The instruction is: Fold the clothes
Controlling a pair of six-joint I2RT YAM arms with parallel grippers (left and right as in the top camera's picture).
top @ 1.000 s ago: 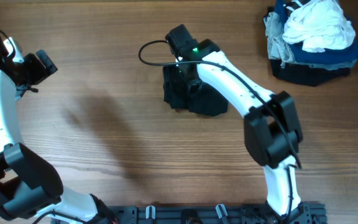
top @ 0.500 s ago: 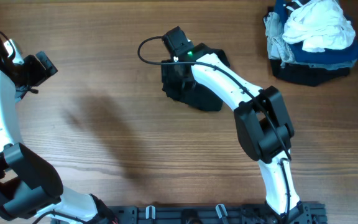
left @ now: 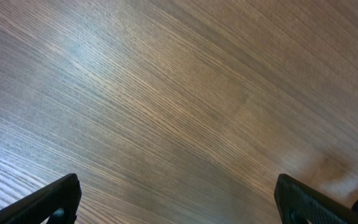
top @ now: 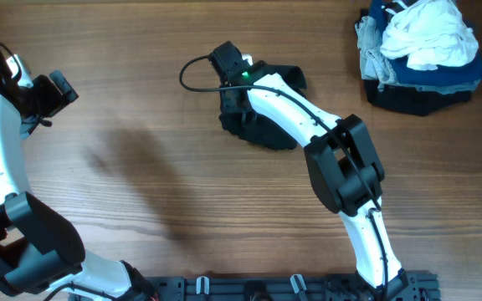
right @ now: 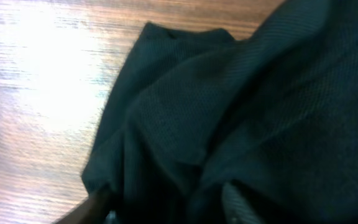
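Note:
The clothes [top: 256,130] lie as a crumpled black heap on the wooden table, a little behind its middle. My right gripper [top: 232,100] reaches down into the heap's left end. In the right wrist view the black cloth [right: 247,106] fills much of the frame. A bunched fold sits between the two fingers of the right gripper [right: 166,208], which have drawn in on it. My left gripper [top: 59,89] hangs at the far left, well away from the clothes. In its wrist view the left gripper [left: 179,202] stands wide open over bare wood.
A heap of white, grey and blue garments [top: 421,48] sits at the back right corner. A black cable [top: 192,71] loops off the right wrist. The arm bases stand along the table's front edge.
My right gripper has moved down into the black heap and its jaws have narrowed onto a fold. The cloth has shifted a little. The left arm has not moved.

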